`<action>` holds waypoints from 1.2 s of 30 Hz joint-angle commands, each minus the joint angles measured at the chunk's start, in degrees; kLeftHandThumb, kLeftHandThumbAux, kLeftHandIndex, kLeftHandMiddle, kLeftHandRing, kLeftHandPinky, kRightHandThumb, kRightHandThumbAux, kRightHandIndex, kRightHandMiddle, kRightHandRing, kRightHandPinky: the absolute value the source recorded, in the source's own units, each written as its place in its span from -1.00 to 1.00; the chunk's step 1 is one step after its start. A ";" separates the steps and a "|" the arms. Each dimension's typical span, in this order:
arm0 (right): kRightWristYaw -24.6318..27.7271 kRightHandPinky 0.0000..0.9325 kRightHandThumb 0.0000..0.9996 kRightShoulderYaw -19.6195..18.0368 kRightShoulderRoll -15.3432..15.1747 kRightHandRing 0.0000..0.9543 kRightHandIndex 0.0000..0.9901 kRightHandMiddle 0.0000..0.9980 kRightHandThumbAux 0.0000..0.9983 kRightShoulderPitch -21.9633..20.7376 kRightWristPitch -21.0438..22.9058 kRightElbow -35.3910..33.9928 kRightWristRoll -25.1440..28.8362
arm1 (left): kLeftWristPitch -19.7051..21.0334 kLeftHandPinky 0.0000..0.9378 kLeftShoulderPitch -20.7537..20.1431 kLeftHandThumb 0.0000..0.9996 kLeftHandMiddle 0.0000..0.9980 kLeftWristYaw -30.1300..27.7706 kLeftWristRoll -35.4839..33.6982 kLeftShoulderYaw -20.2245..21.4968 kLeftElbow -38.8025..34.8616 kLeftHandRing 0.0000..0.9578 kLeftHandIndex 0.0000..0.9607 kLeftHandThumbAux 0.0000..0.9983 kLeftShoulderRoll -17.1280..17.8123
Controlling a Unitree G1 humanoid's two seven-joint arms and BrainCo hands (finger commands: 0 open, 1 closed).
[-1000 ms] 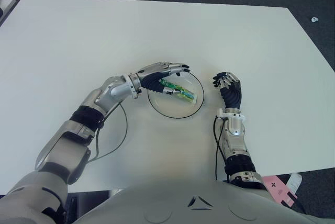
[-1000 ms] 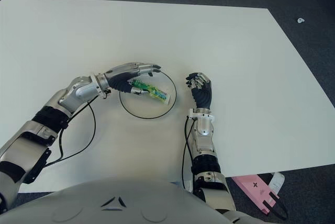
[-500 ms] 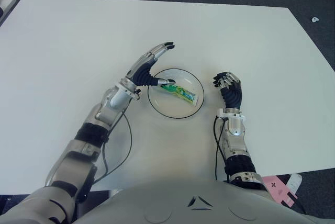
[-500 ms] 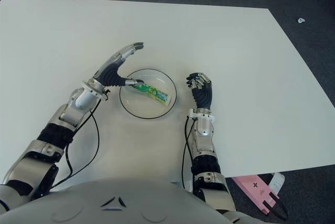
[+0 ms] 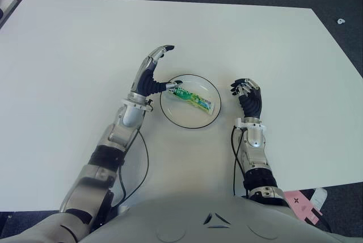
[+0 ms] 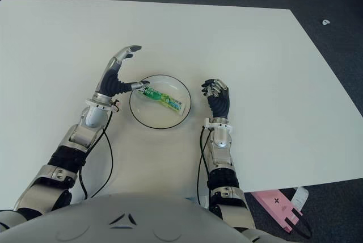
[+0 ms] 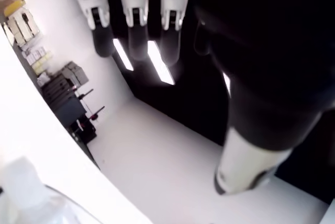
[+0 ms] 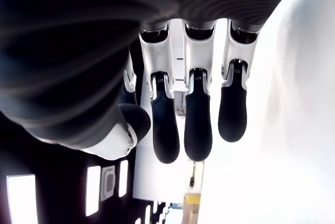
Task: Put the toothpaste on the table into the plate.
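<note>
Toothpaste lies inside the plate, stretched across the dish from its left side toward the middle-right, so you can judge that the main aim of the task is reached. You see the left hand just beside the left rim of the plate, with the fingers stretched upward and spread, holding nothing; only the thumb tip points toward the near end of the tube, and you cannot tell from the eye views whether it touches the tube or not. The left wrist view agrees: the fingers are extended and nothing sits between them. This open posture makes sense, I think, because a released tube needs free space around it, so the hand does not drag it out of the dish. The right hand shows on the right side of the plate, near it but apart, with its fingers curled loosely and gripping nothing; it takes no part in the work. The table around the plate is white. When you draw the left arm away, mind the thumb near the tube, since a small push could roll the tube against the rim.
</note>
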 commanded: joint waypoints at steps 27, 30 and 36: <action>-0.18 0.16 0.42 0.72 -0.02 0.13 -0.13 0.06 0.46 2.47 1.54 4.65 -0.88 | 16.46 -0.51 15.27 -1.00 -0.49 0.94 -15.86 7.90 -10.94 -0.54 -0.46 0.92 -14.23; -0.26 0.16 0.42 0.70 0.01 0.14 -0.13 0.07 0.46 2.43 1.48 4.71 -0.90 | 17.20 -0.48 15.96 -1.00 -0.47 0.91 -16.90 8.24 -11.08 -0.53 -0.43 0.97 -14.88; -0.41 0.16 0.42 0.60 0.13 0.14 -0.13 0.07 0.46 2.32 1.57 4.85 -0.80 | 16.16 -0.34 17.47 -0.97 -0.39 2.23 -18.75 9.09 -6.86 -0.43 -0.35 1.00 -16.26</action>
